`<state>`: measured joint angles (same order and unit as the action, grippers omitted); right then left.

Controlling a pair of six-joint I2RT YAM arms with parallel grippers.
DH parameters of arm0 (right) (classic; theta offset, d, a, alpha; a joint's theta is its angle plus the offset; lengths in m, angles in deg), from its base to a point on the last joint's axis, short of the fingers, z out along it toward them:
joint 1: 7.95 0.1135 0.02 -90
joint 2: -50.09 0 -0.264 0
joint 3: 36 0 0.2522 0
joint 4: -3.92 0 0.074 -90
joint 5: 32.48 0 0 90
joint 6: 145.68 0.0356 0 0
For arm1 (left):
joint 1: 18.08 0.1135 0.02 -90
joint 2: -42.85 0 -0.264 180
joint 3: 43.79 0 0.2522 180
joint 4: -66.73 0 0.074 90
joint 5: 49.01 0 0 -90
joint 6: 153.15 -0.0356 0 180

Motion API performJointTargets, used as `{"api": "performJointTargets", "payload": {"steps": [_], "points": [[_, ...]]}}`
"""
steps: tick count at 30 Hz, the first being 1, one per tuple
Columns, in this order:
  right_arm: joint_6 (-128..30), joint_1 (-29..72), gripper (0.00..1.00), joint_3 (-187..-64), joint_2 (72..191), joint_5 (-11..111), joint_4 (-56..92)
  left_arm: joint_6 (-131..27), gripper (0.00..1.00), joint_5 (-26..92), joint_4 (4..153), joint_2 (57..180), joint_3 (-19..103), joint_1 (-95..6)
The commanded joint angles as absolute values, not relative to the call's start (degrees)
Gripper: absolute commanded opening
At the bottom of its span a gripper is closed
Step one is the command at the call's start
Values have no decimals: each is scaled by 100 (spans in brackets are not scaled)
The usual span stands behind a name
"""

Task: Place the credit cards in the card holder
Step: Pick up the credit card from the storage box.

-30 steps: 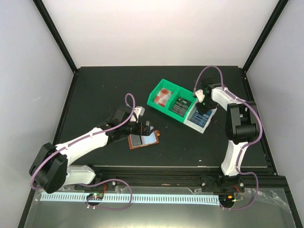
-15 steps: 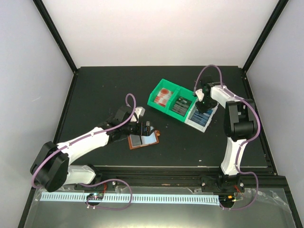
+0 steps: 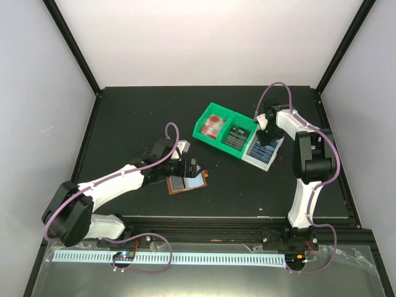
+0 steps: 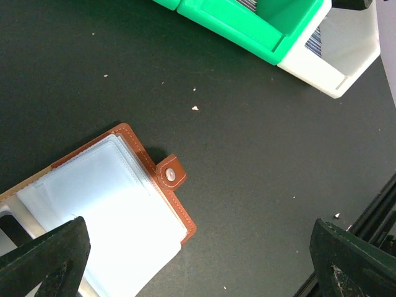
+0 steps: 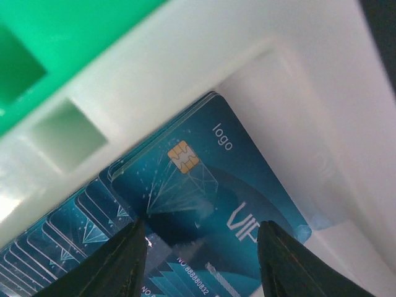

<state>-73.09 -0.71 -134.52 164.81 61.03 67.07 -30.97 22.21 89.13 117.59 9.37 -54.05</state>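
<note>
The brown card holder (image 3: pixel 189 181) lies open on the black table, its clear sleeves (image 4: pixel 99 210) up and its snap strap (image 4: pixel 171 175) to the side. My left gripper (image 3: pixel 187 168) hovers over it, wide open and holding nothing. One of its fingers (image 4: pixel 43 260) is over the sleeves. Blue credit cards (image 5: pixel 204 179) are stacked in the white bin (image 3: pixel 271 154). My right gripper (image 5: pixel 204 260) is low in that bin, open. Its two fingers stand on either side of the top blue card, which lies flat on the stack. Red cards (image 3: pixel 213 125) and dark cards (image 3: pixel 236 136) fill the green bin (image 3: pixel 204 117).
The green bin (image 4: pixel 260 28) and white bin (image 4: pixel 346 55) sit side by side at the table's back right. A black frame rail (image 3: pixel 216 219) runs along the near edge. The white bin's wall (image 5: pixel 185 55) rises close around my right gripper.
My right wrist has shifted slightly toward the far side of the white bin and its jaws have widened a touch. The left arm and the card holder have hardly moved.
</note>
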Motion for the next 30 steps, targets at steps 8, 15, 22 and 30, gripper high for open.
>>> {"api": "performJointTargets", "payload": {"steps": [8, 15, 22, 30], "points": [[-7237, -130, 53, -13644, 16775, 6133, 6825, -3071, 99, 2078, 8783, 11852, 1059, -5371], [-7221, -147, 48, -13712, 16841, 6179, 6819, -3063, 99, 2076, 8761, 11873, 1057, -5369], [-7201, -219, 47, -13772, 16707, 5883, 6865, -3071, 99, 2062, 8763, 11887, 1048, -5370], [-7141, -262, 47, -13817, 16715, 5822, 6897, -3067, 99, 2053, 8761, 11880, 1024, -5369]]}}
